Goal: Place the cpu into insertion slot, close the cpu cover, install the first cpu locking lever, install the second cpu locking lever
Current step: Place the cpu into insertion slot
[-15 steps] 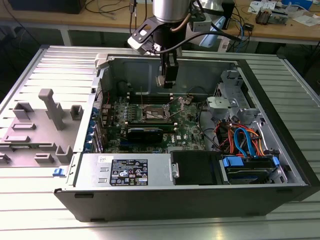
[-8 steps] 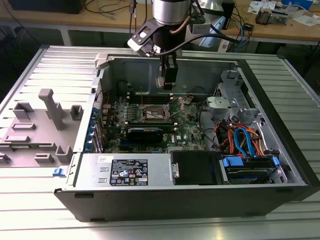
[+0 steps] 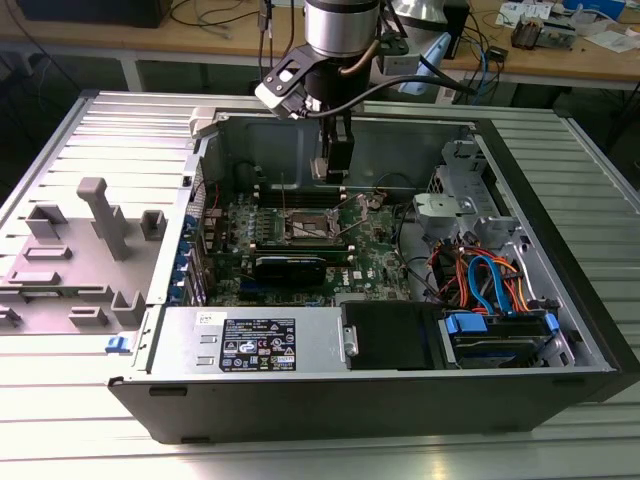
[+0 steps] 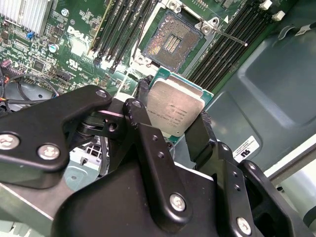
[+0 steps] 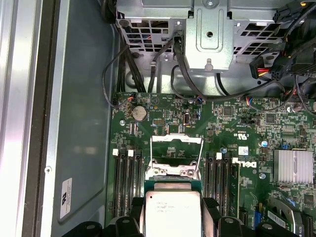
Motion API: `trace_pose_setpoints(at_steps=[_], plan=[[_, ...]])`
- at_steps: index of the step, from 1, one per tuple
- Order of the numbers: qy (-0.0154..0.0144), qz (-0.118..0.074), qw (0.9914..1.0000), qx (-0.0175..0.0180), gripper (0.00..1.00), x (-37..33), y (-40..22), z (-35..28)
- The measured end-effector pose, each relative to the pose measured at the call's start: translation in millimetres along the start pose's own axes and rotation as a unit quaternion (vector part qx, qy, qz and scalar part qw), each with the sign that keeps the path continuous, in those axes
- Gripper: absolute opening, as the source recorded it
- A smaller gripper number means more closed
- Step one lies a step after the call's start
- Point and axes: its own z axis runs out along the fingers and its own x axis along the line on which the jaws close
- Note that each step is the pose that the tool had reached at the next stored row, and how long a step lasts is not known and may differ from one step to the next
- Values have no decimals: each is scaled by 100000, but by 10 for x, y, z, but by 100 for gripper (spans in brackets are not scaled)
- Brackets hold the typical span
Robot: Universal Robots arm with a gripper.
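Observation:
My gripper [image 3: 333, 168] hangs inside the open computer case, above the green motherboard [image 3: 375, 255]. It is shut on the cpu [image 4: 175, 107], a silver-topped square chip pinched by its edges between the two black fingers [image 4: 140, 116]. In the first wrist view the cpu [image 5: 173, 213] sits between the fingers [image 5: 210, 207] in the gripper [image 5: 173, 207]. The insertion slot [image 4: 173, 42] lies open a short way off, its dark gold-tinted centre bare. Its silver frame [image 5: 176, 170] shows just beyond the chip. A thin locking lever [image 4: 228, 35] sticks out beside the slot. The insertion slot [image 3: 310, 226] lies below the gripper.
Long black memory slots [image 4: 121, 29] flank the socket on both sides. A silver heatsink [image 5: 292, 165], a black graphics card [image 3: 290, 268], the power supply [image 3: 255, 345] and a drive cage with blue and orange cables [image 3: 490, 285] crowd the case. A grey fixture [image 3: 95, 235] stands at the exterior view's left.

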Motion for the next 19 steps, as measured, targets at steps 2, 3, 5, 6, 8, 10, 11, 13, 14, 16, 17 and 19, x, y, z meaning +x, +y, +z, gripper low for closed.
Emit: trace_pose_setpoints(at_steps=[2, 3, 5, 6, 8, 10, 11, 13, 14, 16, 17, 19], plan=[[-3, 0, 100000, 2, 54, 0, 0, 0], [-3, 1, 100000, 3, 54, 0, 0, 0], [0, 2, 100000, 3, 54, 0, 0, 0], [2, 3, 100000, 1, 54, 0, 0, 0], [-4, 2, 100000, 4, 54, 0, 0, 0], [4, 29, 100000, -2, 54, 0, -3, 4], [11, 63, 100000, 10, 54, 0, -7, 16], [-24, 276, 100000, 130, 54, 0, -20, 69], [-39, 438, 99999, 139, 54, -1, -26, 87], [-77, 1170, 99993, 261, 54, 0, -34, 132], [-90, 1497, 99988, 360, 54, 0, -35, 146], [-100, 1657, 99985, 418, 54, -1, -38, 187]])
